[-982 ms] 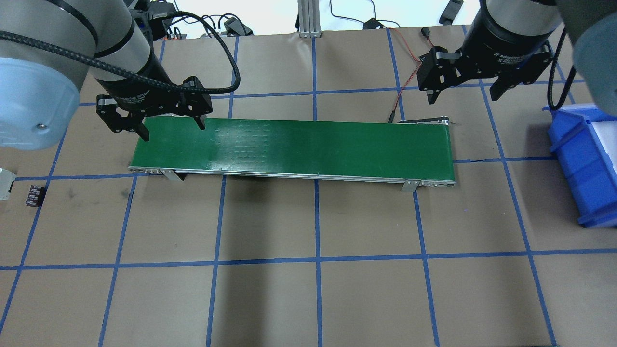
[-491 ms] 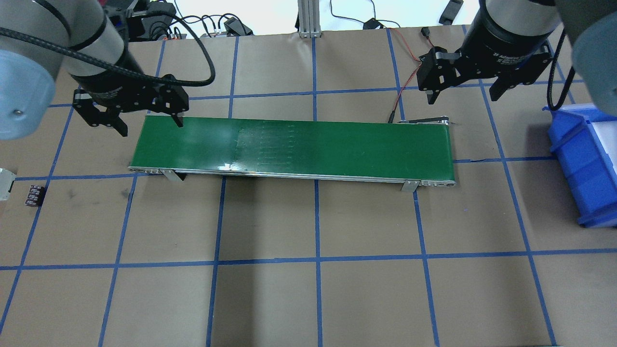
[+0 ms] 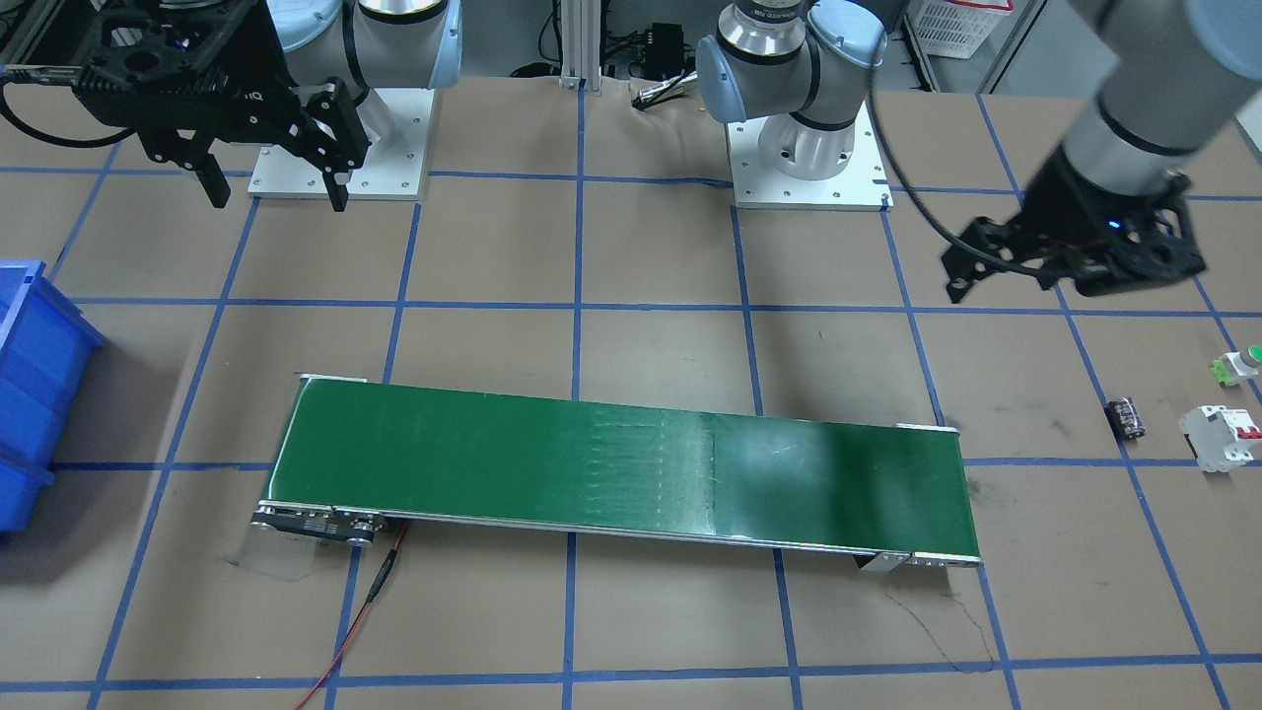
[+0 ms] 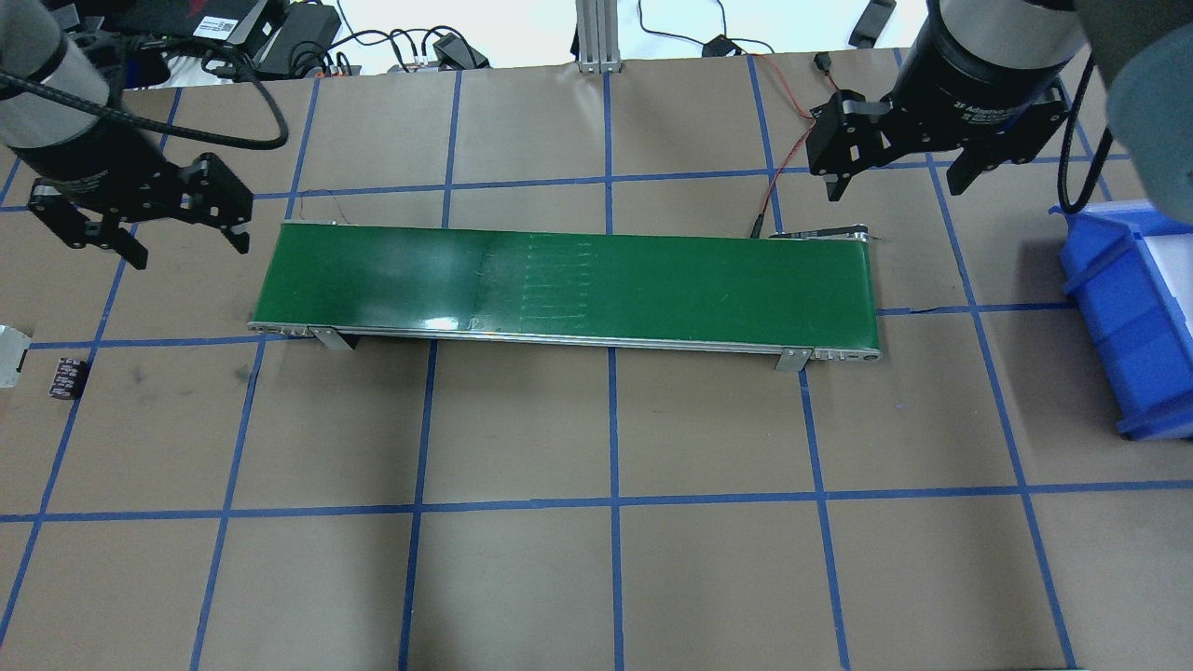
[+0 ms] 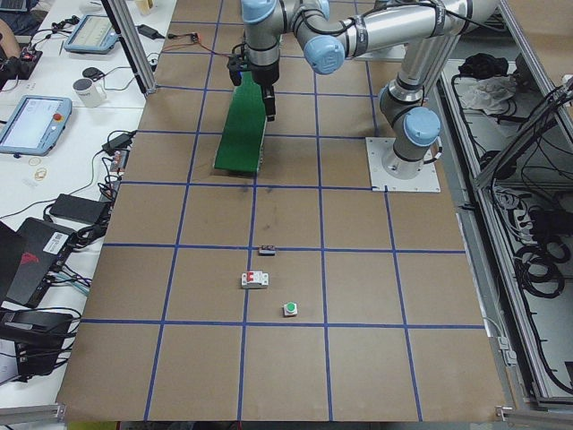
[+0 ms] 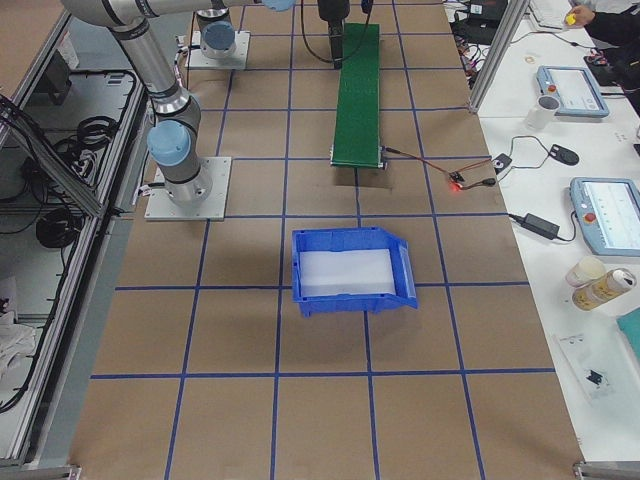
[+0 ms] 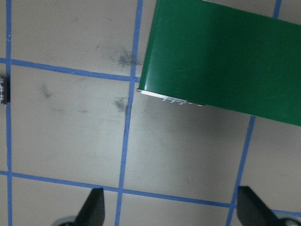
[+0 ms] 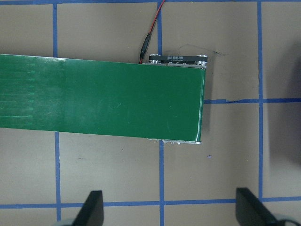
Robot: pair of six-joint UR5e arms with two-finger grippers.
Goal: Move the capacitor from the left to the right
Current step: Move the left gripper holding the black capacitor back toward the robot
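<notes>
The capacitor [image 3: 1127, 416] is a small black cylinder with whitish markings. It lies on the brown table left of the green belt [image 4: 578, 289], near the left edge of the overhead view [image 4: 67, 377]. It also shows at the left edge of the left wrist view [image 7: 2, 92]. My left gripper [image 4: 191, 253] is open and empty. It hangs above the table just off the belt's left end, short of the capacitor. My right gripper [image 4: 895, 191] is open and empty behind the belt's right end. Both wrist views show open fingers [image 7: 94, 209] [image 8: 249, 207].
A white circuit breaker with red switches [image 3: 1221, 437] and a white-and-green push button [image 3: 1240, 365] lie beyond the capacitor. A blue bin [image 4: 1128, 308] stands right of the belt. A red wire [image 4: 778, 177] runs to the belt's right end.
My left gripper has moved left, from over the belt's left end to off the belt above the table. The belt's faint marks have shifted right. The right arm has not moved.
</notes>
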